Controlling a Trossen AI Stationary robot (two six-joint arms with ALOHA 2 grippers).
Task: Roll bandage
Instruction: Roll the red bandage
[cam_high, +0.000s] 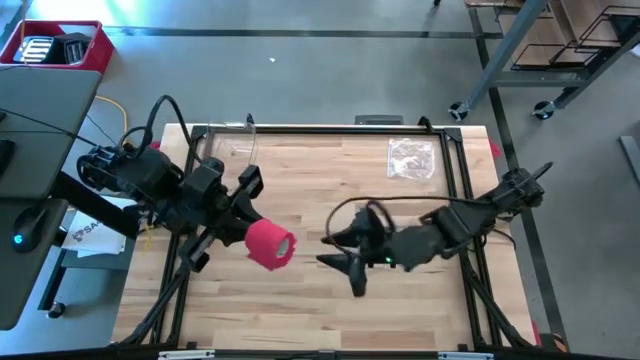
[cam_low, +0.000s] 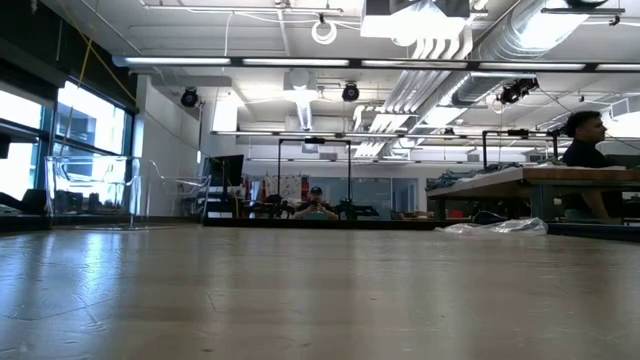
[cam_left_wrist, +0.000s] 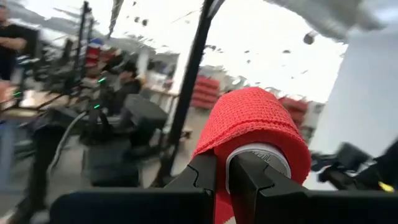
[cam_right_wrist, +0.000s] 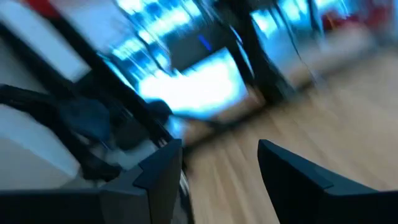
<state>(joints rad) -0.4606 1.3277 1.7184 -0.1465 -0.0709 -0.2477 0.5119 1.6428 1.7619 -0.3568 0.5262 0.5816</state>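
The bandage (cam_high: 268, 245) is a bright red roll held above the table left of its middle; the left wrist view shows the bandage (cam_left_wrist: 255, 121) with a pale core at its end. My left gripper (cam_high: 246, 230) is shut on it and reaches in from the table's left. My right gripper (cam_high: 342, 262) hovers a short way to the roll's right, pointing toward it. It is open, and in its own view my right gripper (cam_right_wrist: 217, 180) has nothing between its fingers. Neither gripper nor the roll shows in the low view. My left gripper (cam_left_wrist: 227, 183) pinches the roll's wall (cam_left_wrist: 219, 146) at the end facing it. One finger (cam_left_wrist: 200, 177) lies outside the red fabric and the other (cam_left_wrist: 261, 180) stands against the pale core end. The fingers come about level from the table's left. The roll is lifted clear, its axis roughly along them.
A crinkled clear plastic bag (cam_high: 411, 158) lies on the table at the far right and shows as a bag (cam_low: 497, 227) in the low view. A clear plastic stand (cam_high: 238, 148) is at the far edge. A red bin (cam_high: 62, 47) sits off the table. People show in the room beyond.
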